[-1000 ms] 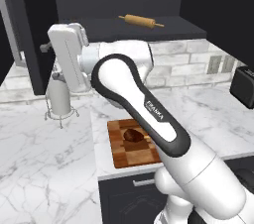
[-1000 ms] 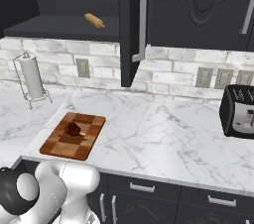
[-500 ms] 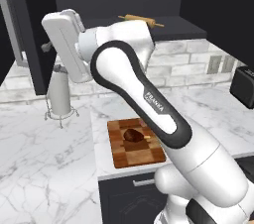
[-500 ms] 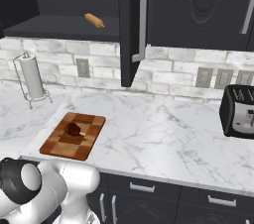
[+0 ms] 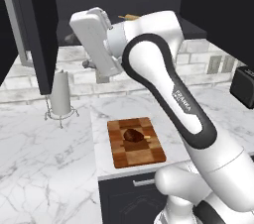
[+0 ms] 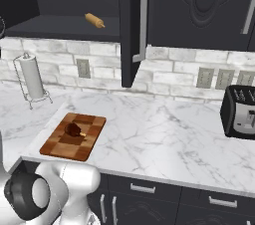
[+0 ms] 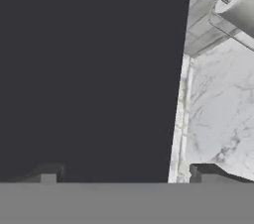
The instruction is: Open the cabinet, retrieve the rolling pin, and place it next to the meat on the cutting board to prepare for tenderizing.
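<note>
Jaws (image 7: 124, 173) are standing spread and empty beside the open cabinet (image 6: 130, 25) door, while the rolling pin (image 6: 94, 20) is lying on the cabinet shelf above the cutting board (image 6: 74, 136) carrying the meat (image 6: 73, 129).

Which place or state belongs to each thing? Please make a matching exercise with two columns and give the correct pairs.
Things:
1. rolling pin
2. meat
3. toaster
4. paper towel roll

Places:
A. on the cutting board
B. on the shelf of the open cabinet
C. upright in a wire holder, left of the board
D. at the right end of the counter

Pairs: 1-B, 2-A, 3-D, 4-C
</note>
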